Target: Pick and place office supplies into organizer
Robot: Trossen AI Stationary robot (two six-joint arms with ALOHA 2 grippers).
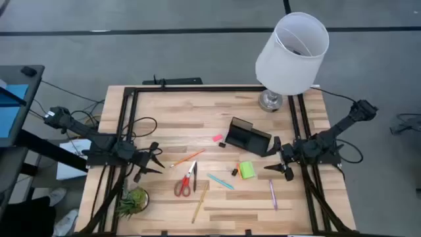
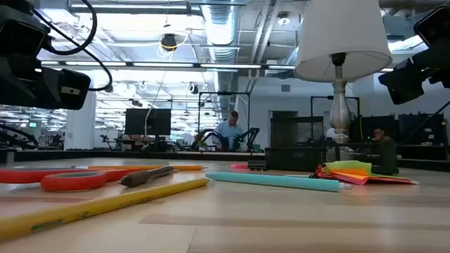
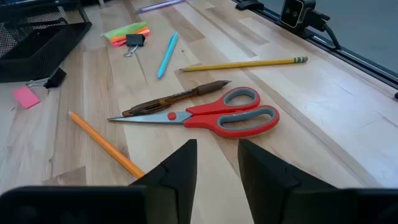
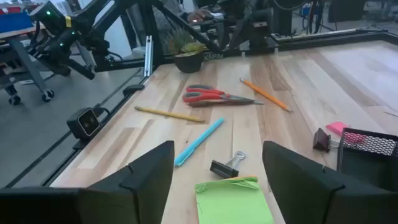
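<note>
While waiting: my two arms flank the tabletop (image 1: 223, 204).
Left end effector (image 1: 158, 160): parted slightly, empty, facing the scissors (image 1: 185, 182).
Right end effector (image 1: 277, 160): spread wide, empty, beside the organizer (image 1: 247, 138).

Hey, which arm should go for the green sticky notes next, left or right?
Right. The right gripper hangs open just beside the green sticky-note pad, which shows at the bottom of its wrist view, and the organizer is close by. The left gripper, also open, faces the scissors across the table.

Beyond my wooden table (image 1: 223, 112) I see grey floor (image 1: 164, 46), a white-shaded lamp (image 2: 341, 42), bright ceiling lights (image 2: 169, 42), and a seated person (image 2: 228, 130).
</note>
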